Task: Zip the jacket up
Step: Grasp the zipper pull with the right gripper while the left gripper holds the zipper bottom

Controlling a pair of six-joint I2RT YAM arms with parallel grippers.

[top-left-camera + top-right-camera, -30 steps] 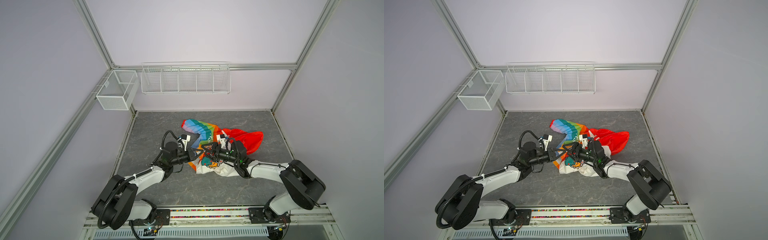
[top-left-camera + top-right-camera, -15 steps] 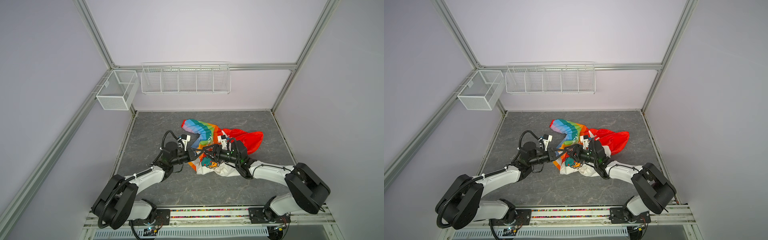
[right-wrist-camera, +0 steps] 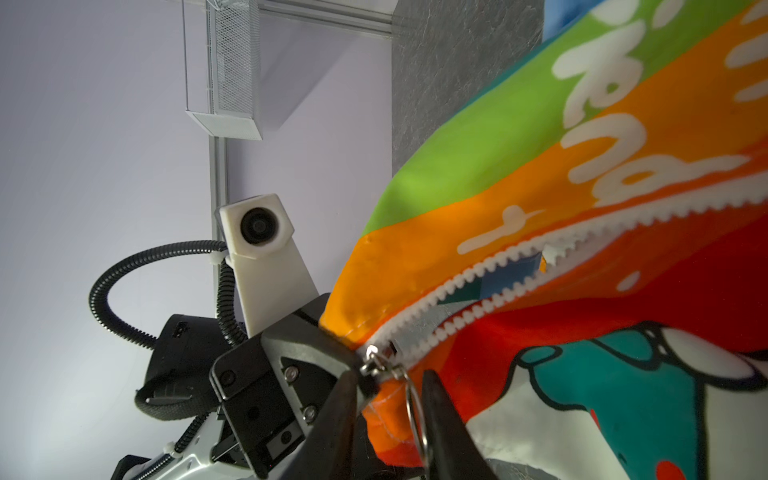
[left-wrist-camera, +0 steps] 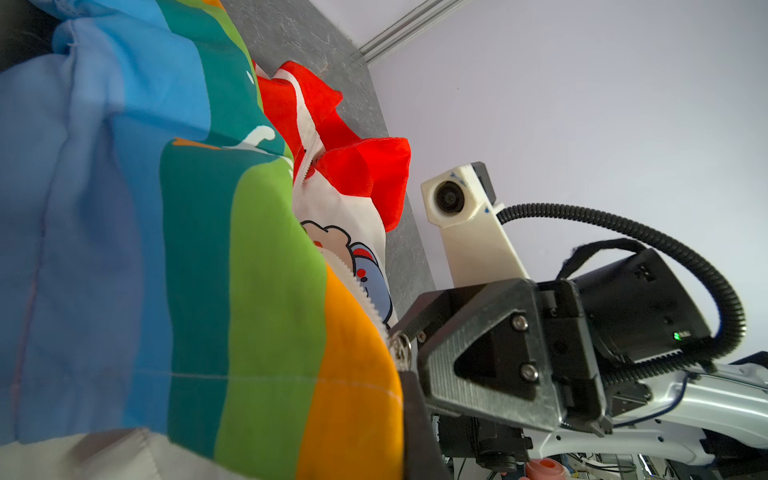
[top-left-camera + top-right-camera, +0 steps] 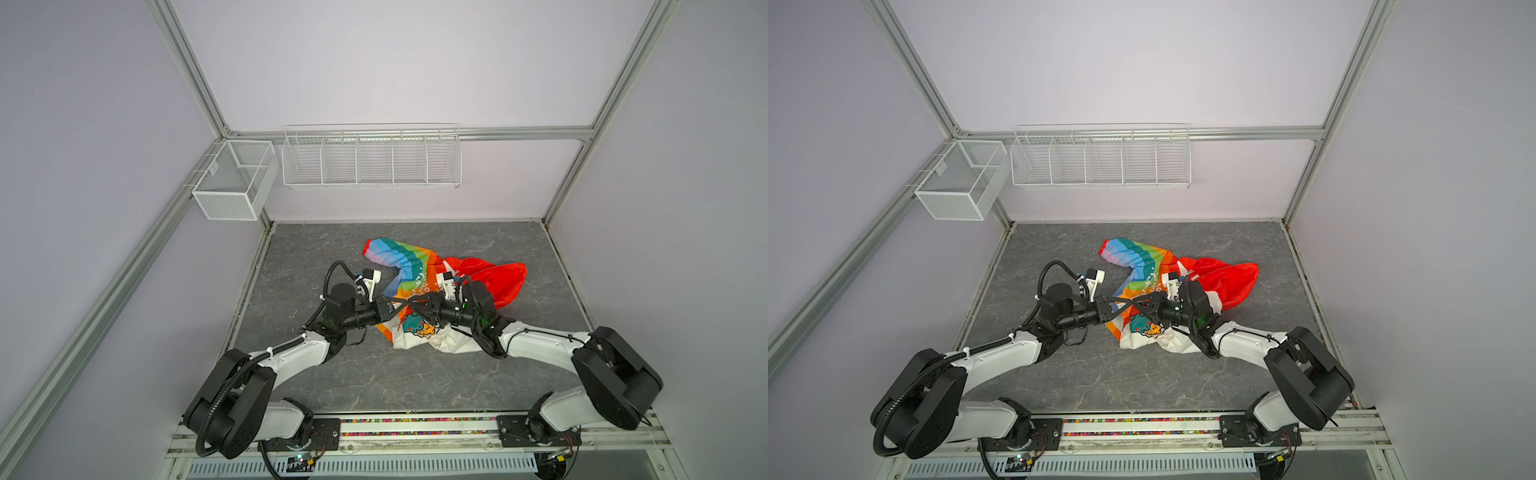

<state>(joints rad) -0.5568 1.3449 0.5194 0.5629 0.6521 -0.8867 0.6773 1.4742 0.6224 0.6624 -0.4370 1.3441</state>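
Note:
The jacket [image 5: 409,262] [image 5: 1142,259] lies crumpled mid-table, rainbow-striped with its red hood to the right. Its white zipper [image 3: 498,282] gapes apart above the metal slider [image 3: 374,358] [image 4: 400,347]. My left gripper [image 5: 404,309] [image 5: 1131,302] [image 4: 409,399] is shut on the orange bottom hem right beside the slider. My right gripper [image 5: 417,311] [image 5: 1145,306] [image 3: 392,399] faces it tip to tip. Its dark fingers [image 3: 440,415] stand a small gap apart around the wire pull ring [image 3: 415,415], which rests against one finger.
A white mesh box [image 5: 235,178] hangs on the left wall and a white wire rack [image 5: 370,156] on the back wall, well above the grey table [image 5: 374,374]. Both forearms lie low over the table, meeting at the jacket's front.
The right gripper's jaws have narrowed around the zipper pull ring, and its elbow has shifted right. The left gripper has kept its hold on the hem.

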